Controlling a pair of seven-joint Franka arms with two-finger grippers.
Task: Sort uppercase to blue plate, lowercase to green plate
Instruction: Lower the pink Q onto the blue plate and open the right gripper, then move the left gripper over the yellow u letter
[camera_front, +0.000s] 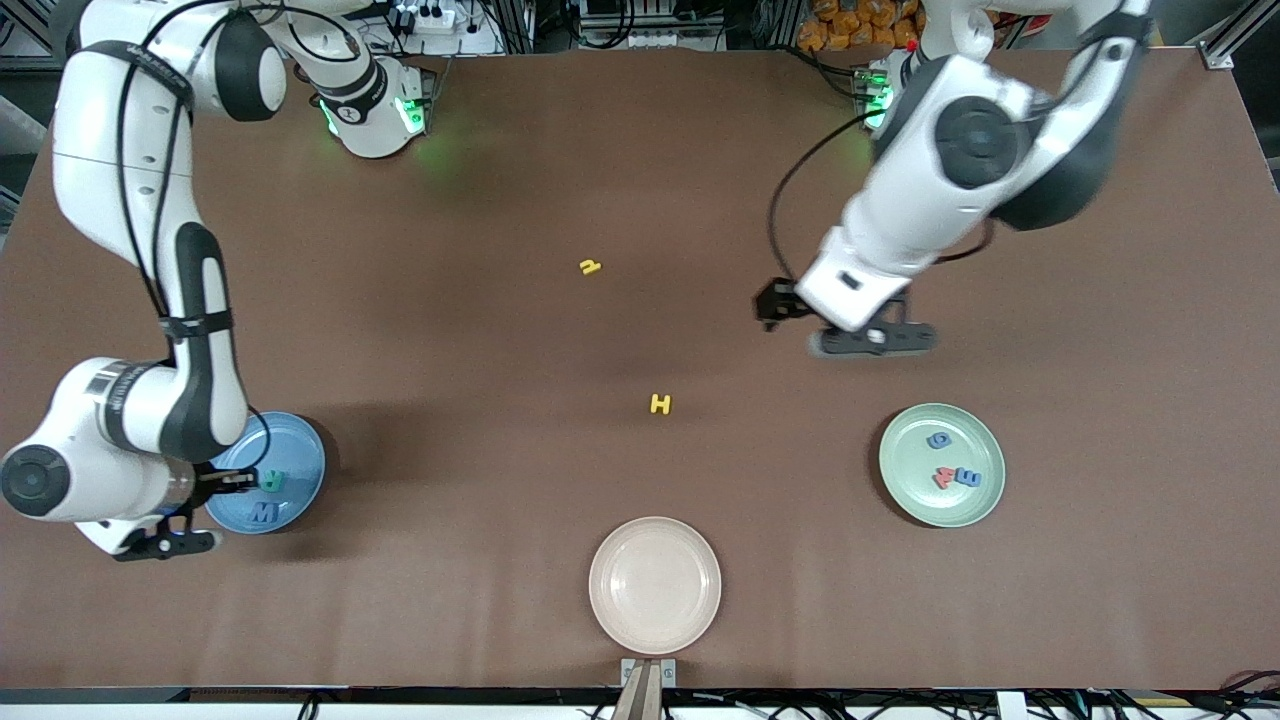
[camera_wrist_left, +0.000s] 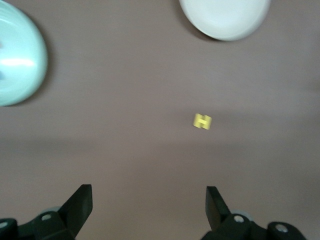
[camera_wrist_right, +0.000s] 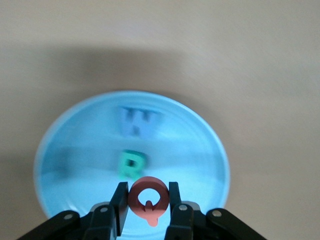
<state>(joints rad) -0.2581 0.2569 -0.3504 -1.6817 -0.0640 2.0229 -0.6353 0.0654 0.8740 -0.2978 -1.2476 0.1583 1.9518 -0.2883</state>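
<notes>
I see my right gripper (camera_wrist_right: 148, 200) in the front view's lower left corner, over the blue plate (camera_front: 300, 480), its fingers (camera_wrist_right: 120, 202) clamped on the red Q (camera_wrist_right: 148, 198). In the right wrist view the Q hangs above the plate's rim, with the teal-green R (camera_wrist_right: 131, 164) and the blue W (camera_wrist_right: 136, 121) lying flat on the plate under it.

My left gripper (camera_wrist_left: 150, 205) hangs in the front view's upper right over bare table, fingers spread wide apart and holding nothing. In the left wrist view the blocky yellow H (camera_wrist_left: 202, 121) lies on the table ahead of the open fingers, well apart from them.

In the front view that H (camera_front: 660, 404) sits near the centre of the frame, and the curvy yellow h (camera_front: 590, 267) lies higher up, farther from the camera. The green plate (camera_front: 905, 490) at lower right carries the blue g (camera_front: 938, 439), the red w (camera_front: 944, 478) and the blue E shape (camera_front: 969, 478). A beige plate (camera_front: 654, 585) sits at bottom centre.
</notes>
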